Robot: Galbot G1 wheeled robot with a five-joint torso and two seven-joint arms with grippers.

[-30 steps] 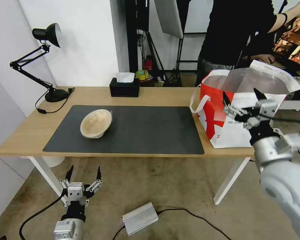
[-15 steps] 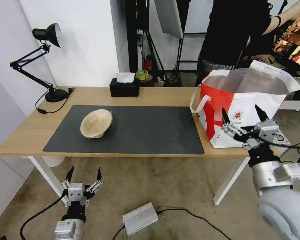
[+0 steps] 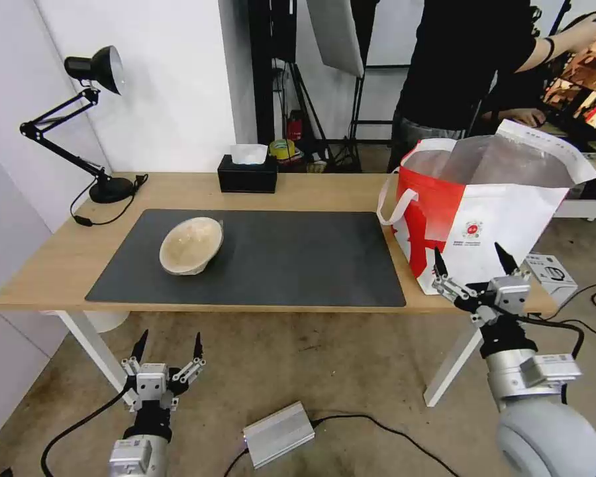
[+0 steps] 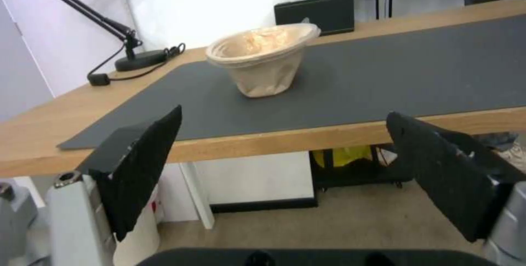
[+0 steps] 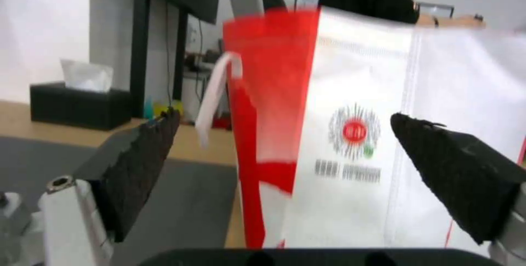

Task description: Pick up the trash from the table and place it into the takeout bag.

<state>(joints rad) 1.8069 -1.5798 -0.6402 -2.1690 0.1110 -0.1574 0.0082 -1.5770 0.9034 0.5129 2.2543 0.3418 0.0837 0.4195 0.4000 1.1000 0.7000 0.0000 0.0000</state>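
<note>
My right gripper (image 3: pixel 471 262) has pointed black fingers (image 3: pixel 438 262) on silver linkages, a black wrist, then a silver-grey rounded arm with a black cable. My left gripper (image 3: pixel 168 346) matches, trailing its own black cable.

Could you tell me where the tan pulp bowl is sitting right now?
In the head view, the tan pulp bowl sits tilted on the left part of the dark grey mat, nearer the desk lamp than the takeout bag.

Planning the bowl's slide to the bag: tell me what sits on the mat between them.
Nothing: in the head view the dark mat is bare from the tan pulp bowl to the takeout bag.
</note>
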